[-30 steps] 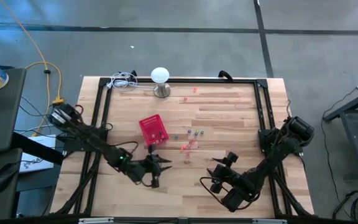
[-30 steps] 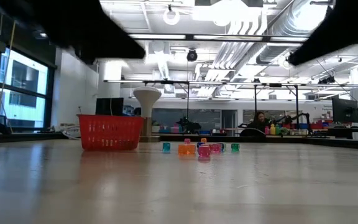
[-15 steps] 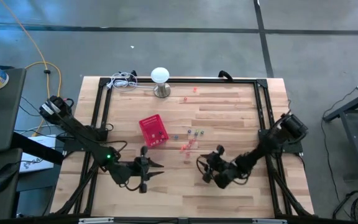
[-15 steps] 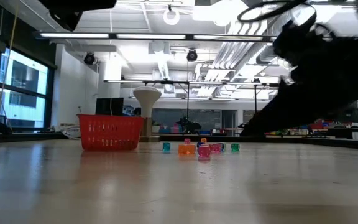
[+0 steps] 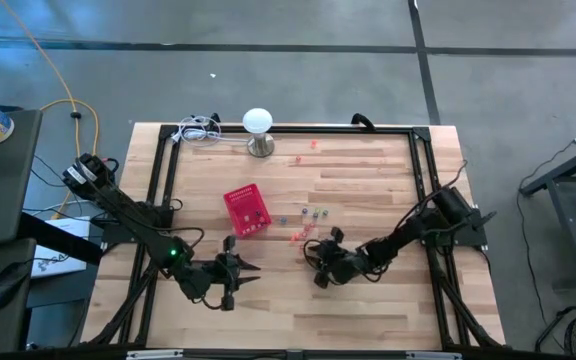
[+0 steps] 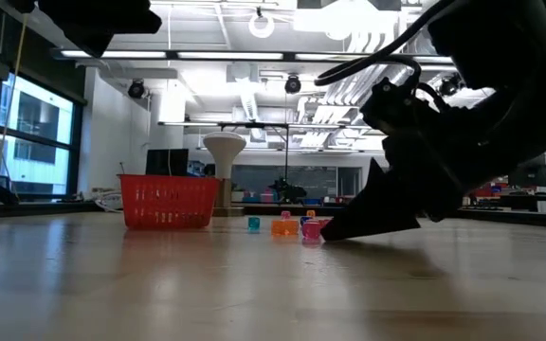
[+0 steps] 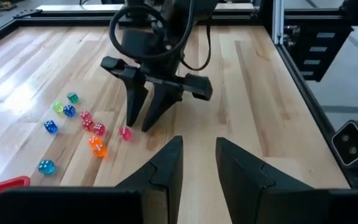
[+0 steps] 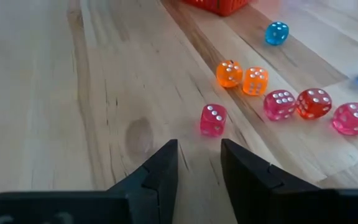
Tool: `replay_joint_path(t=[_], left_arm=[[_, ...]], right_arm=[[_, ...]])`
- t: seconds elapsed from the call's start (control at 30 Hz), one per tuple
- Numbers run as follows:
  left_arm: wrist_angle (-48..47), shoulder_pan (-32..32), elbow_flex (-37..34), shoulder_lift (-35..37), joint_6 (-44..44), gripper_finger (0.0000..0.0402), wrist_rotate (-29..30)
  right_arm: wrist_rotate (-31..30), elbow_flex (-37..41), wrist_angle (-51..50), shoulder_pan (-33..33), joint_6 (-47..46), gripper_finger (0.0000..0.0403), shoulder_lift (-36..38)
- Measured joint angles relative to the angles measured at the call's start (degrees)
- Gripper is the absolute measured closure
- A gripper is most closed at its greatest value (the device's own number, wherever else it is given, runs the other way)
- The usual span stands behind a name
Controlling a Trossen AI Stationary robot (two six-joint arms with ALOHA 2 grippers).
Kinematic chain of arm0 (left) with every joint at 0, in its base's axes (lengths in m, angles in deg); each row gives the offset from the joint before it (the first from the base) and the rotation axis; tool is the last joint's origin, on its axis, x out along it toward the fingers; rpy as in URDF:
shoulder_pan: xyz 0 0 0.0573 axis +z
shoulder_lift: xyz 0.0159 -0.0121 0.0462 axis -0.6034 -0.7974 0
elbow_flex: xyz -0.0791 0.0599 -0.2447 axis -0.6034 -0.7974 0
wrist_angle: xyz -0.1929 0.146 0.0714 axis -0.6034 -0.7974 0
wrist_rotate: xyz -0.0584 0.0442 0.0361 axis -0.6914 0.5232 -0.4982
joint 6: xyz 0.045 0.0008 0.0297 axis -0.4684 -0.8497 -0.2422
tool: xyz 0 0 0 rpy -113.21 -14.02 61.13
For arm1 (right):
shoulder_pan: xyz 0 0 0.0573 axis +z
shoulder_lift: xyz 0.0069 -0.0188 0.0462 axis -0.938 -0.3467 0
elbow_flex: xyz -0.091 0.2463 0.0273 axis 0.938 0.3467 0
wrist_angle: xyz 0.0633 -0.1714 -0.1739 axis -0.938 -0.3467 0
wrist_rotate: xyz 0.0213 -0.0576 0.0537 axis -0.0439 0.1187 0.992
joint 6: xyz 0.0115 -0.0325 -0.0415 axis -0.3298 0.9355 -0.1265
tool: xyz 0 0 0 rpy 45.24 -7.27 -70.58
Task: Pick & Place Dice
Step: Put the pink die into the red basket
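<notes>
While down at the table on the side of the dice away from the red basket, holds nothing in the right gripper: fingers a narrow gap apart, only bare wood between the tips. Puts those tips just short of one pink die, the die of the group lying nearest the table's front edge, close to it but not touching. Finds the rest of the scatter between that die and the basket: two orange dice side by side, then a pink one, a red die and another pink one in a loose row, with two blue dice nearer the basket. Adds two green dice at the edge of the group, beside a blue one and clear of the basket. Has every one of these flat on the wood, outside the basket, near its corner rather than against it; cannot tell from any view what lies inside the basket. Sets the left gripper over the table toward the front edge from the basket, well apart from it and from the dice, pointed across at the right gripper. Shows its fingers likewise a small gap apart, gripping nothing.
</notes>
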Motion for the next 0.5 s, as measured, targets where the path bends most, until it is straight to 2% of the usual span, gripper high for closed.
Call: replay_joint_path(t=[0.5], left_arm=[[0.1, 0.4, 0.0, 0.0, 0.7, 0.0311, 0.0]], right_arm=[[2.6, 0.0, 1.6, -4.4, 6.8, 0.0289, -0.2]])
